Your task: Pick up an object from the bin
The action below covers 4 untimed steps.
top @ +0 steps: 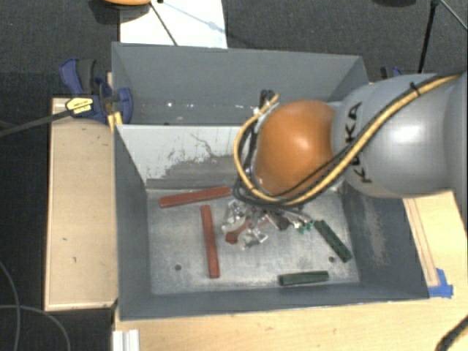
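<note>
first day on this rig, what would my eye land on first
The orange cover on the arm's wrist looms over the middle of the bin, the gripper low beneath it. Left of it lie two red-brown sticks; two dark green sticks lie to its right.

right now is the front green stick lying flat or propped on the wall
Flat: the green stick lies full length on the bin floor, off the wall.

Robotics laboratory test cell: an industrial arm (409, 141) with an orange wrist cover (292, 148) reaches into a grey metal bin (135, 196); loose cables (33, 123) run across the dark floor (36, 42).
</note>
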Each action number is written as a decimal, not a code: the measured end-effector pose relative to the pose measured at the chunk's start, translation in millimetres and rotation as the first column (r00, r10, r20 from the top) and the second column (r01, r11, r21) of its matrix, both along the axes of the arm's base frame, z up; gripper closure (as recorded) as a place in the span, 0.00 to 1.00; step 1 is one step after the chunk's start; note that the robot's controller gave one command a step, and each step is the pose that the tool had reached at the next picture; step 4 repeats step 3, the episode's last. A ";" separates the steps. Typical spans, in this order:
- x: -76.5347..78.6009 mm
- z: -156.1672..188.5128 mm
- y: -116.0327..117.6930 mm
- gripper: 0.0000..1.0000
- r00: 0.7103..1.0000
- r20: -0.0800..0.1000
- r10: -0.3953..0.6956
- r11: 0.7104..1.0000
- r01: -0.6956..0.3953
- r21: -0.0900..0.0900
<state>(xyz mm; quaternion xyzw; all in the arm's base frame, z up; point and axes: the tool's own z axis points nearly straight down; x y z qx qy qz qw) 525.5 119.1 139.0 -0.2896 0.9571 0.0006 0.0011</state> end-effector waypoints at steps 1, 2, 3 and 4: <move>-0.1 -0.1 0.0 1.00 1.000 0.000 -0.001 1.000 0.001 0.000; 3.8 -12.8 3.2 1.00 1.000 -0.001 0.001 1.000 -0.001 -0.001; -7.9 80.9 -11.6 1.00 0.998 0.000 0.063 0.998 -0.063 -0.001; -7.9 80.9 -11.6 1.00 0.998 0.000 0.063 0.998 -0.063 -0.001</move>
